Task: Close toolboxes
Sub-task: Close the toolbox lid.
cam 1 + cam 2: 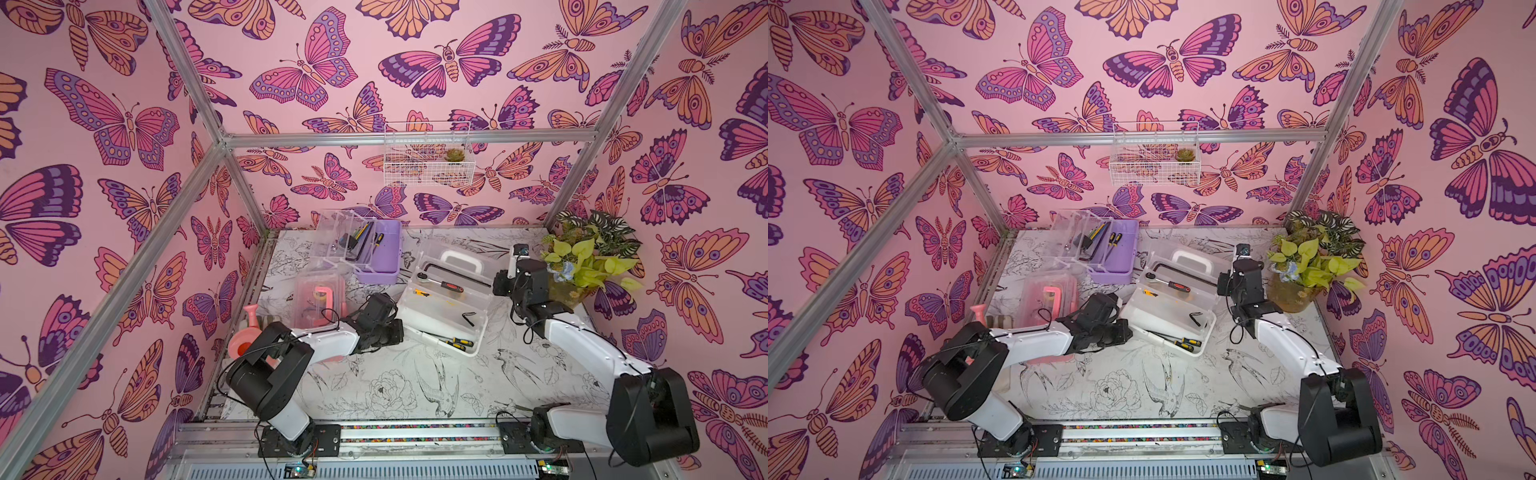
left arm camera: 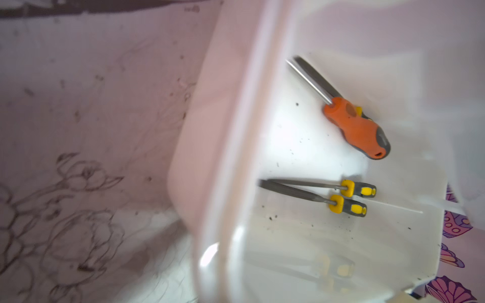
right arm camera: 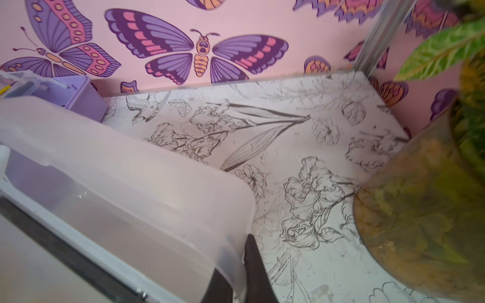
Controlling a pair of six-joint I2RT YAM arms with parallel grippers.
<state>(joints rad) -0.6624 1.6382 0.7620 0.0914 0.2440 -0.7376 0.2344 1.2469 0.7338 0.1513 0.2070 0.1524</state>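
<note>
Closing the white toolbox (image 1: 432,307) is, I judge, the step in hand. My right gripper (image 3: 236,259) is pinched narrow on a corner wall of its clear lid (image 3: 131,170), with 1 finger outside and 1 showing through the plastic. The lid stands swung back from the base. The inner tray (image 1: 453,291) sits raised between them, carrying a ratchet (image 1: 440,284).

My left gripper (image 1: 392,332) is closed narrow too and sits against the box's opposite corner. Its fingers are out of my wrist camera's sight, so I cannot tell whether it grips the rim or only leans on it. The base lies right in front of it, with 4 hand tools loose inside.

To do this well, I should carry the lid round its hinge in an arc rather than shove it flat, and go slowly so the tray can fold down with it. The left gripper should brace the base against sliding. The ratchet could foul the lid if it shifts. The plant jar (image 3: 420,223) is near my right gripper's outer side, so I should sweep away from it.

The pink toolbox (image 1: 320,297), just behind my left gripper, looks shut. The purple toolbox (image 1: 380,253), farther beyond it, gapes open.
</note>
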